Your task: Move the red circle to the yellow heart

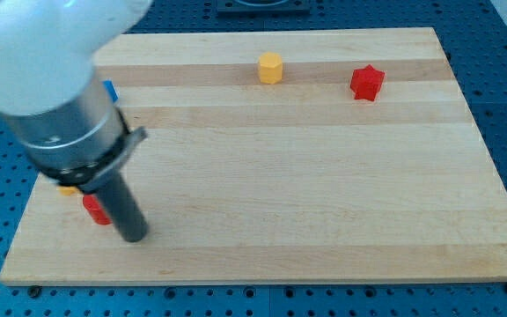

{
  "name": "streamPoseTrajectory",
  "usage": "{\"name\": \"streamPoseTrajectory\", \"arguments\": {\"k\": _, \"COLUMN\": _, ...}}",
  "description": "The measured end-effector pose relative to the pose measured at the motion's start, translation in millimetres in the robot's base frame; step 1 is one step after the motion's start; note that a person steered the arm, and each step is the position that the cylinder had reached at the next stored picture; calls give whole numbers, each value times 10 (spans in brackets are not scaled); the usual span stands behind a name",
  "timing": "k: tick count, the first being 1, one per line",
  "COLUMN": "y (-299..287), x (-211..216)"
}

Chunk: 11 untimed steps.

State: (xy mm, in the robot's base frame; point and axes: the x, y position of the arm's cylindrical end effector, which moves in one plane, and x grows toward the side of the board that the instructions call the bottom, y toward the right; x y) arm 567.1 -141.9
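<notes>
A pale wooden tabletop [306, 176] lies on a blue perforated base. Our arm carries no jaws, only a dark rod, so there is nothing to open or close. My tip [134, 236] sits near the view's bottom left. The red block [95, 210], mostly hidden so we cannot confirm its shape, lies just beside the rod on the view's left; whether they touch we cannot tell. A sliver of yellow block [66, 188] peeks out just above it. A blue block [110, 91] shows behind the arm. A yellow hexagon [270, 68] and a red star [367, 83] stand well apart near the view's top.
</notes>
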Motion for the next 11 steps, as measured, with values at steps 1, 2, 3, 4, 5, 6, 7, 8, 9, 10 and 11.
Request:
{"name": "streamPoseTrajectory", "arguments": {"k": 1, "y": 82, "x": -92}}
{"name": "streamPoseTrajectory", "arguments": {"k": 2, "y": -92, "x": -92}}
{"name": "streamPoseTrajectory", "arguments": {"k": 3, "y": -335, "x": -92}}
{"name": "streamPoseTrajectory", "arguments": {"k": 4, "y": -543, "x": -92}}
{"name": "streamPoseTrajectory", "arguments": {"k": 5, "y": -631, "x": -92}}
{"name": "streamPoseTrajectory", "arguments": {"k": 6, "y": -286, "x": -122}}
{"name": "streamPoseTrajectory", "arguments": {"k": 7, "y": 121, "x": -393}}
{"name": "streamPoseTrajectory", "arguments": {"k": 8, "y": 47, "x": -444}}
{"name": "streamPoseTrajectory", "arguments": {"k": 9, "y": -189, "x": -431}}
{"name": "streamPoseTrajectory", "arguments": {"k": 10, "y": -456, "x": -431}}
{"name": "streamPoseTrajectory", "arguments": {"k": 11, "y": -719, "x": -431}}
